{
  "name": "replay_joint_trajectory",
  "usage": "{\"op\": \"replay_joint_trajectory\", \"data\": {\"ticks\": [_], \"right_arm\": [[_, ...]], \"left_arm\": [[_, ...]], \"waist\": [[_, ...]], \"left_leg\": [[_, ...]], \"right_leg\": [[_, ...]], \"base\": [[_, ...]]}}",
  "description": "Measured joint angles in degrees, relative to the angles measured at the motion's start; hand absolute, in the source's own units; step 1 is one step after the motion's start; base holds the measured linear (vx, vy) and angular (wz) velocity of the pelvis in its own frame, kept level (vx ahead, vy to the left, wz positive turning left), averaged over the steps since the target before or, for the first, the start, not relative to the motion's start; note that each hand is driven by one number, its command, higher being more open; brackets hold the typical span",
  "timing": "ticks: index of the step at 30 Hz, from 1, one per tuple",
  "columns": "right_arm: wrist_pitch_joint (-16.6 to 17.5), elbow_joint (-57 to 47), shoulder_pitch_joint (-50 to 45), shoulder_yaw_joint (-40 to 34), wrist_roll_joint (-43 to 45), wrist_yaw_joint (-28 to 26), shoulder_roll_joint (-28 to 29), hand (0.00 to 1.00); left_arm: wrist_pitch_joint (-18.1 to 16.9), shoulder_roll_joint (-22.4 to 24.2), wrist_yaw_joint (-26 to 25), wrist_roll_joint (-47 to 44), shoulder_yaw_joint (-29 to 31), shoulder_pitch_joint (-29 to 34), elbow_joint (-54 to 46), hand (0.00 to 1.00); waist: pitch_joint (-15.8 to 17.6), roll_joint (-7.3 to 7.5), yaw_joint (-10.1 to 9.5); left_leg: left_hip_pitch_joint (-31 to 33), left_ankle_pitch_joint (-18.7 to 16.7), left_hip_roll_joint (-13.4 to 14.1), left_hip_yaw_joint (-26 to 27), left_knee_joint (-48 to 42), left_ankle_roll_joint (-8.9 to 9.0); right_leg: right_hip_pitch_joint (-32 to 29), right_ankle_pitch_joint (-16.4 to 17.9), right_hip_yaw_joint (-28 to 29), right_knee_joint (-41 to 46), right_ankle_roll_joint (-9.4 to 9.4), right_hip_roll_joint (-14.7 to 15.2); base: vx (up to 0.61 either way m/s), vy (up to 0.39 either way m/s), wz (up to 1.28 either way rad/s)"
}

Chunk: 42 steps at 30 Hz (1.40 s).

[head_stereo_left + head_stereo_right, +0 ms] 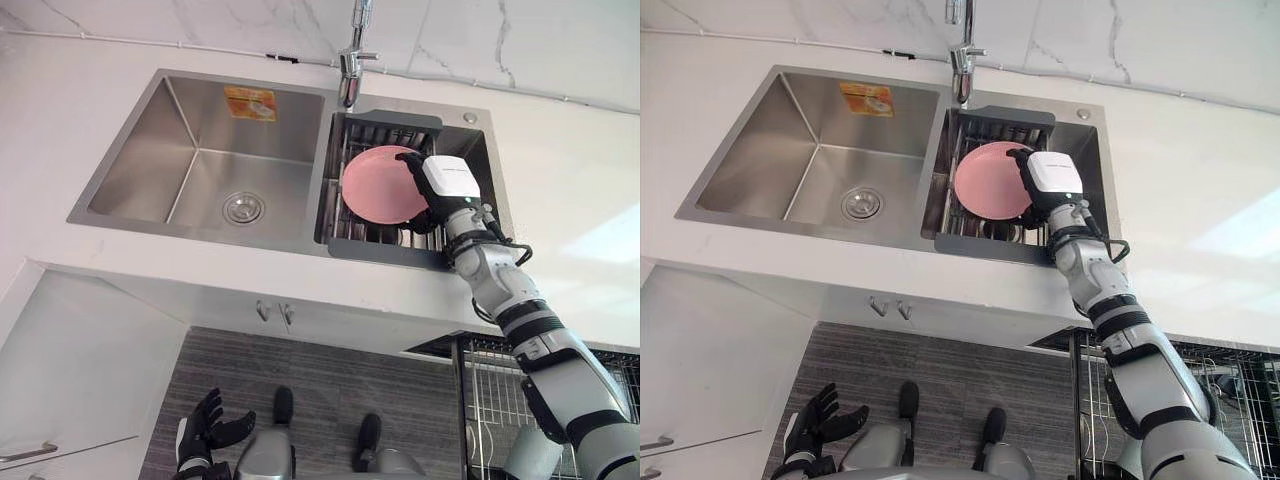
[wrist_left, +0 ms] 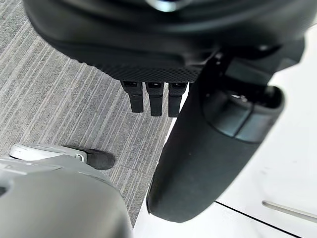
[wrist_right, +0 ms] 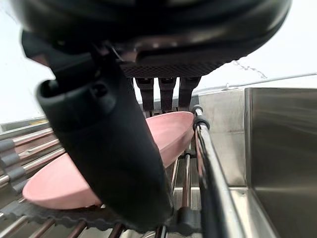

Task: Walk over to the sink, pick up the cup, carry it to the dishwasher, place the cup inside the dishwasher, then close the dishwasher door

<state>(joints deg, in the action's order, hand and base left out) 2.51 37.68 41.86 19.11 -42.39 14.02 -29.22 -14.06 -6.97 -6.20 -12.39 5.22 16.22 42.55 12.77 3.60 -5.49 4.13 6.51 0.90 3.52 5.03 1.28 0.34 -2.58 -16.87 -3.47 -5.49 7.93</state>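
Counter (image 1: 560, 170): one, white, running below a marbled wall.

Sink (image 1: 200, 230): one, steel, set into the counter, with two basins.
- Left basin (image 1: 150, 170): one round drain (image 1: 243, 208) in its floor and one orange sticker (image 1: 251, 103) on its back wall.
- Right basin (image 1: 478, 150): the narrower of the two, holding one dark drainer rack (image 1: 385, 248) that spans it from back to front.

Tap (image 1: 350, 70): one, chrome, at the sink's back edge, over the divide between the basins.

Plate (image 1: 378, 185): one, pink and shallow (the pictures show a plate rather than a cup). It rests tilted on the bars of the drainer rack, in the right basin.

Right hand (image 1: 418, 172): one, reaching over the counter's front edge into the right basin. It is against the plate's right rim, with the thumb (image 3: 109, 148) lying across the plate's near side. Whether it has a grip on the plate cannot be told.

Left hand (image 1: 205, 432): one, low over the grey floor (image 1: 330, 370), in front of the counter's left end. It is loosely spread and holds nothing.

Knobs (image 1: 272, 312): two, small, side by side on the cabinet front under the sink.

Wire basket (image 1: 500, 400): one, below the counter's front edge on the right, beside the right arm.
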Motion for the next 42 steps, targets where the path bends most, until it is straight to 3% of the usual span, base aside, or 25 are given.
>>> {"op": "replay_joint_trajectory", "data": {"ticks": [20,25,31,38,42], "right_arm": [[0.67,-2.25,0.26,-2.19,-0.02,0.93,0.22,0.30],[1.34,-17.83,0.18,-8.44,0.75,5.30,-0.45,0.30],[3.02,-27.95,-0.91,-10.30,0.77,8.69,-1.71,0.30],[5.40,-35.20,-10.52,-11.45,0.79,8.68,-1.82,0.30],[5.54,-41.08,-18.37,-17.23,2.06,8.66,-1.77,0.30]], "left_arm": [[-0.10,0.52,-0.06,0.00,-0.04,-0.75,-2.05,0.90],[-0.07,0.74,-0.06,0.11,0.00,-1.14,-2.18,0.90],[-0.02,0.79,-0.06,0.44,0.01,-1.29,-2.17,0.90],[0.11,0.71,-0.04,0.69,0.01,-1.28,-1.83,0.90],[0.24,0.51,-0.03,0.71,-0.07,-1.10,-1.52,0.90]], "waist": [[1.52,-0.55,0.03],[1.59,-0.66,-0.06],[1.58,-0.65,0.33],[1.52,-0.58,1.15],[1.25,-0.41,1.73]], "left_leg": [[0.32,0.27,0.80,-1.12,-0.01,-0.02],[-0.33,-0.07,1.45,-0.47,-0.03,0.44],[-2.14,-0.48,1.35,0.84,-0.02,0.58],[-4.01,-0.88,1.63,2.27,0.02,0.41],[-4.93,-1.18,1.75,3.87,0.26,0.54]], "right_leg": [[0.28,0.13,-0.92,0.32,0.11,-0.50],[0.54,0.13,-0.34,0.30,0.22,-1.02],[1.72,0.13,0.91,0.32,0.23,-0.82],[2.47,0.63,2.01,1.08,0.63,-0.91],[2.34,0.86,3.49,1.44,0.54,-0.91]], "base": [[-0.02,0.002,0.03],[0.02,-0.023,-0.07],[0.01,0.002,-0.10],[-0.03,-0.002,-0.09],[-0.03,0.003,-0.19]]}}
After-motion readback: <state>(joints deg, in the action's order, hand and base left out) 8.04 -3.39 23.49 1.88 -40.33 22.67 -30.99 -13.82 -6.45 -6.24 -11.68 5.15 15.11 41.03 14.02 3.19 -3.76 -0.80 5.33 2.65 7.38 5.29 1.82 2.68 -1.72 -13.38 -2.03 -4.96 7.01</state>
